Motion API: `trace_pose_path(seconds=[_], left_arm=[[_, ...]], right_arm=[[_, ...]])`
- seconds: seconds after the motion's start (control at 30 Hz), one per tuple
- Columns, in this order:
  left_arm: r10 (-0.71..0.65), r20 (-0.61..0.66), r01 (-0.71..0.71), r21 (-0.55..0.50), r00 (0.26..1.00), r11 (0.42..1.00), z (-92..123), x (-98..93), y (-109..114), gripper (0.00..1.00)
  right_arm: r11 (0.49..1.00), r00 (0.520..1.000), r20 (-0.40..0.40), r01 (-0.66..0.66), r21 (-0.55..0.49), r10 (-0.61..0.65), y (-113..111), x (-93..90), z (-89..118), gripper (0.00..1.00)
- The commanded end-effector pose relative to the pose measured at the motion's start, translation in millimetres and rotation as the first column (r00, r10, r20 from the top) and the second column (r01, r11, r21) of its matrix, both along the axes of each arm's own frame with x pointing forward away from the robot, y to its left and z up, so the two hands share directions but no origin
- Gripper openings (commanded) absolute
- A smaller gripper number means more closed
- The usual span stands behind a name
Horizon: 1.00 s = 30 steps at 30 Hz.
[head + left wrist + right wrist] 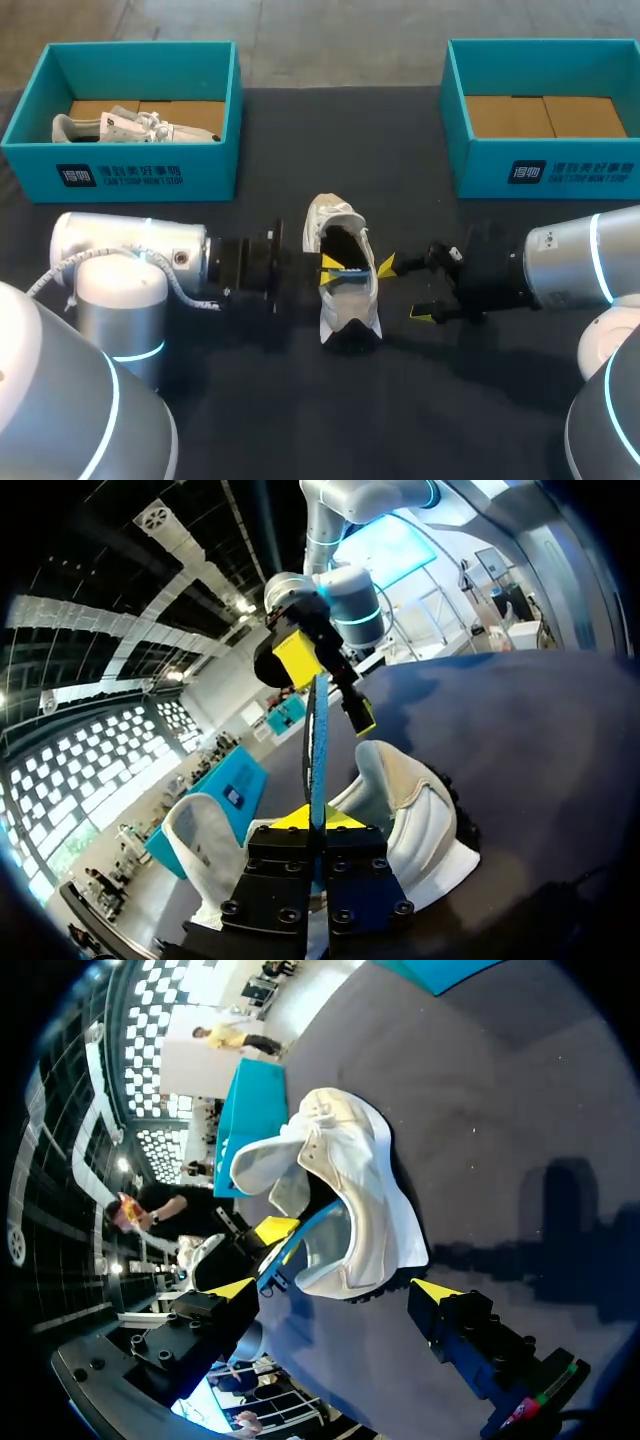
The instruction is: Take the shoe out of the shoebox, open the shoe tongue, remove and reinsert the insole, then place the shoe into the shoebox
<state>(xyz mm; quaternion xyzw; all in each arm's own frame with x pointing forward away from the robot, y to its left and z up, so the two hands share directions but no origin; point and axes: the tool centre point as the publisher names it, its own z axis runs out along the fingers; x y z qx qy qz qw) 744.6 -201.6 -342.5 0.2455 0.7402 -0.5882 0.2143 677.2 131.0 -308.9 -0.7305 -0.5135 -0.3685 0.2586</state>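
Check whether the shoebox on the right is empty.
Empty: the right shoebox shows only its bare brown bottom. The white shoe lies outside it, on the dark table.

left of shoe (338, 222): blocked by left gripper (332, 266), clamped on insole (318, 750). right of shoe: blocked by right gripper (403, 290), jaws apart. behind shoe: passable lane between left shoebox (150, 175) and right shoebox (560, 170). in front of shoe: open table (330, 420).

Shoe (335, 220) on table (300, 420) — centre.
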Motion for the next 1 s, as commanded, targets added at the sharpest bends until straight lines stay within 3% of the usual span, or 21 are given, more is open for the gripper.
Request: trace_pose_path(seconds=[0.03,0.2,0.23,0.3,0.37,0.4,0.5,0.57,0.67,0.7,0.73,1.0], left_arm=[[0.002,-0.004,-0.002,0.018,1.000,1.000,0,2.6,-3,0.00],[0.003,-0.016,-0.003,0.005,1.000,1.000,4,-2.1,-1,0.00],[0.003,-0.013,-0.003,0.002,1.000,1.000,7,-6.8,0,0.66],[0.000,-0.012,-0.001,-0.008,1.000,1.000,10,-10.2,1,0.70],[-0.007,-0.013,0.006,-0.025,1.000,1.000,14,-13.2,2,0.63],[-0.007,-0.013,0.007,-0.025,1.000,1.000,15,-14.5,2,0.49],[-0.015,-0.012,0.014,-0.032,1.000,0.999,17,-16.8,2,0.47],[-0.023,-0.012,0.022,-0.037,1.000,0.999,17,-20.4,1,0.39],[-0.031,-0.015,0.030,-0.033,0.999,0.999,14,-21.9,0,0.19],[-0.031,-0.015,0.030,-0.033,0.999,0.999,14,-21.9,0,0.19],[-0.033,-0.020,0.033,-0.022,0.999,0.999,10,-20.6,-1,0.00],[-0.037,-0.014,0.037,0.013,0.999,0.999,0,-12.5,-1,0.00]], right_arm=[[1.000,1.000,-0.001,0.004,-0.006,-0.004,2,-0.6,1,1.00],[1.000,1.000,-0.001,0.004,-0.006,-0.004,2,-0.6,1,1.00],[1.000,1.000,-0.001,0.004,-0.006,-0.004,2,-0.6,1,1.00],[1.000,1.000,-0.001,0.004,-0.006,-0.004,2,-0.6,1,1.00],[1.000,1.000,-0.001,0.004,-0.006,-0.004,2,-0.6,1,1.00],[1.000,1.000,-0.001,0.004,-0.006,-0.004,2,-0.6,1,1.00],[1.000,1.000,-0.001,0.004,-0.006,-0.004,2,-0.6,1,1.00],[1.000,1.000,-0.001,0.004,-0.006,-0.004,2,-0.6,1,1.00],[1.000,1.000,-0.001,0.004,-0.006,-0.004,2,-0.6,1,1.00],[1.000,1.000,-0.001,0.004,-0.006,-0.004,2,-0.6,1,1.00],[1.000,1.000,-0.001,0.004,-0.006,-0.004,2,-0.6,1,1.00],[1.000,1.000,-0.001,0.004,-0.006,-0.004,2,-0.6,1,1.00]])
